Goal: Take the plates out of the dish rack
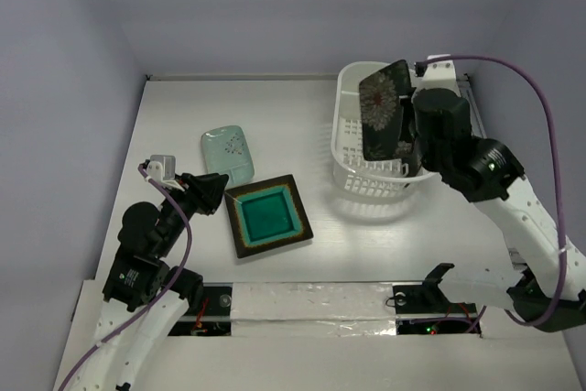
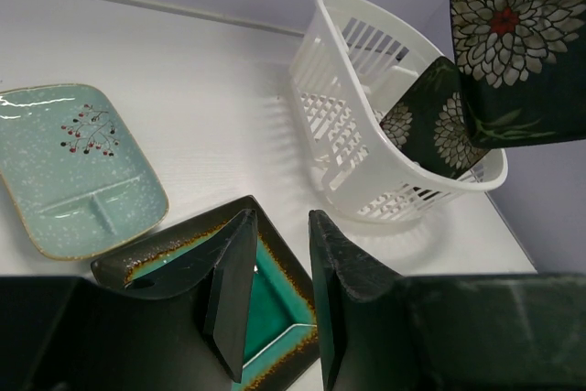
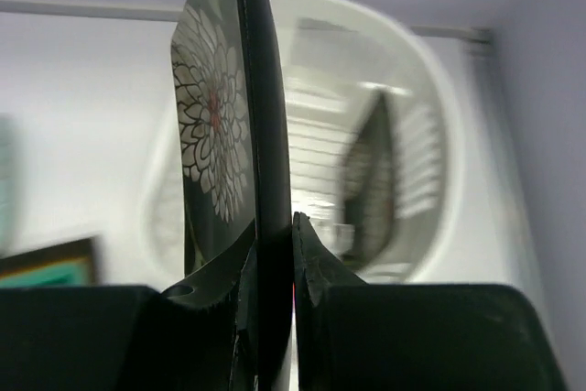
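Observation:
My right gripper is shut on the edge of a black flower-patterned plate, which it holds upright above the white dish rack. Another flower-patterned plate still stands inside the rack. A mint-green speckled plate and a dark-rimmed teal plate lie flat on the table. Over the teal plate's left corner hangs my left gripper, its jaws a little apart and holding nothing.
The rack sits at the back right, close to the right wall. Walls enclose the table on three sides. A taped strip runs along the near edge between the arm bases. A purple cable loops over the right arm.

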You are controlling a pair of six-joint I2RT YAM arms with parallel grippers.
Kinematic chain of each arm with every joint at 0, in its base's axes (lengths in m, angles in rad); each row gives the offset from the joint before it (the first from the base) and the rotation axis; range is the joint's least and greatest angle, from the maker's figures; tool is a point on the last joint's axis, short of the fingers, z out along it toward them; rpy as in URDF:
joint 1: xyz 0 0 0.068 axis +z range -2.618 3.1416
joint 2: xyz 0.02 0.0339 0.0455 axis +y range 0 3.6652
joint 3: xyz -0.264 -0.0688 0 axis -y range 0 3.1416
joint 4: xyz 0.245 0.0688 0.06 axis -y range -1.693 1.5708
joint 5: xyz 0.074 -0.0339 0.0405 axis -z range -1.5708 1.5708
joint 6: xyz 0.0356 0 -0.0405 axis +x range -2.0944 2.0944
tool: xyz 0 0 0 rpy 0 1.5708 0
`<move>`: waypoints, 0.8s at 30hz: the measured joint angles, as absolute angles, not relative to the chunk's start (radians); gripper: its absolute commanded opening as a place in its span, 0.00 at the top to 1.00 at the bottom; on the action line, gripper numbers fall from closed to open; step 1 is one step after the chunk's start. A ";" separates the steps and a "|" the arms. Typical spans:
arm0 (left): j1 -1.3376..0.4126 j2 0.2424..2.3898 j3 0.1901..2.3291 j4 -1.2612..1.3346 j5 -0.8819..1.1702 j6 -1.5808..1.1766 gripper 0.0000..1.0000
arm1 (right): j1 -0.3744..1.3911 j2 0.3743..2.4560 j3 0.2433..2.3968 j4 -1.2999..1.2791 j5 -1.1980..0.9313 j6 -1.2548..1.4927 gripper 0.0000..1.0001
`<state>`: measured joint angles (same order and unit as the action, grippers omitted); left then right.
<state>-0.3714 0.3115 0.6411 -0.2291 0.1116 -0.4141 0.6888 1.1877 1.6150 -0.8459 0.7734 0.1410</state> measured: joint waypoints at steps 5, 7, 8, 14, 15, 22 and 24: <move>-0.371 0.322 0.641 -0.229 0.111 -0.417 0.73 | 0.775 1.067 1.414 -0.648 0.531 0.233 1.00; -0.370 0.332 0.641 -0.229 0.110 -0.417 0.73 | 0.792 1.061 1.329 -0.571 0.421 0.277 1.00; -0.366 0.336 0.641 -0.229 0.108 -0.417 0.73 | 0.804 1.069 1.278 -0.524 0.360 0.301 1.00; -0.337 0.345 0.641 -0.229 0.100 -0.416 0.70 | 0.880 1.187 1.084 -0.342 0.162 0.427 1.00; -0.334 0.346 0.641 -0.229 0.100 -0.417 0.70 | 0.890 1.205 1.061 -0.315 0.142 0.444 1.00; -0.318 0.359 0.641 -0.229 0.100 -0.417 0.68 | 0.946 1.321 0.987 -0.118 0.077 0.558 1.00; -0.315 0.360 0.641 -0.229 0.100 -0.417 0.66 | 0.950 1.353 0.974 -0.056 0.072 0.590 1.00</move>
<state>-0.3149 0.3603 0.6411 -0.2291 0.1001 -0.4168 0.9504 1.3525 0.9741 -0.0563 0.0719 0.5896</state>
